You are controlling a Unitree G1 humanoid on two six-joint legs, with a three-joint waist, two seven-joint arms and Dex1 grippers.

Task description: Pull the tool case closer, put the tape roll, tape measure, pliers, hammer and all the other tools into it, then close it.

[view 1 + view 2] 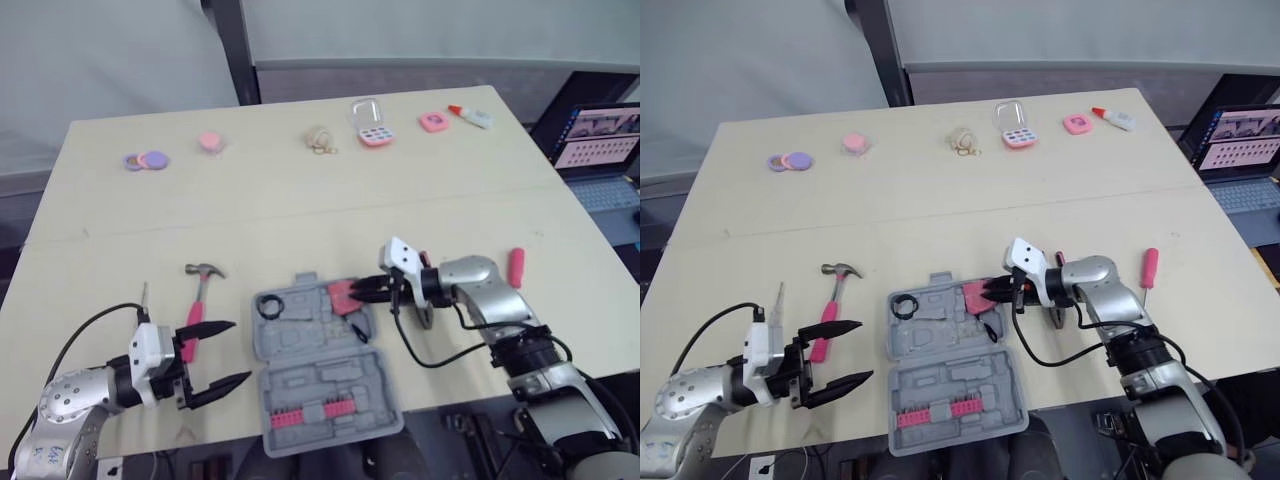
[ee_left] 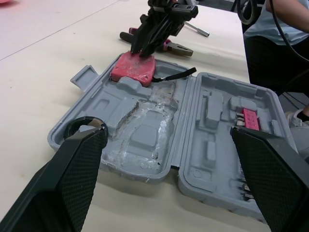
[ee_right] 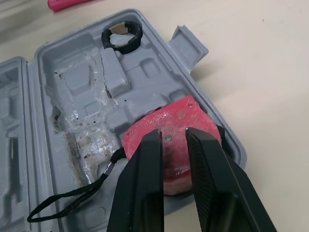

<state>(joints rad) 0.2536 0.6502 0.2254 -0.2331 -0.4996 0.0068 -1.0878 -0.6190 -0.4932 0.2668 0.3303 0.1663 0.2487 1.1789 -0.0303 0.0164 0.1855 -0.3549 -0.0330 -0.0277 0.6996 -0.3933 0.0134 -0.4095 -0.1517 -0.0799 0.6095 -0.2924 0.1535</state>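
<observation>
- Tape measure [image 3: 169,121]: red, blocky housing; lies tilted on the corner pocket of the tool case's tray half, beside the latch tab, not fully seated. Judged hard-shelled, compact and fairly dense, with smooth, possibly slippery faces. Best taken across its flat sides, not by the strap.
- Wrist strap [image 3: 72,200]: black, limp; trails loose across the tray and could snag.
- Right end effector [image 3: 173,133]: fingers drawn almost together, tips on the housing's top face, not spanning its body.
- Tool case [image 1: 330,385]: grey, open flat at the near edge of the table [image 1: 300,200].
- Tape roll [image 1: 271,305]: black ring, already in the tray.
- Pliers [image 2: 174,47]: on the table just beyond the case.
- Hammer [image 1: 203,285]: left of the case.
- Left end effector [image 1: 240,352]: fingers spread wide, empty.
</observation>
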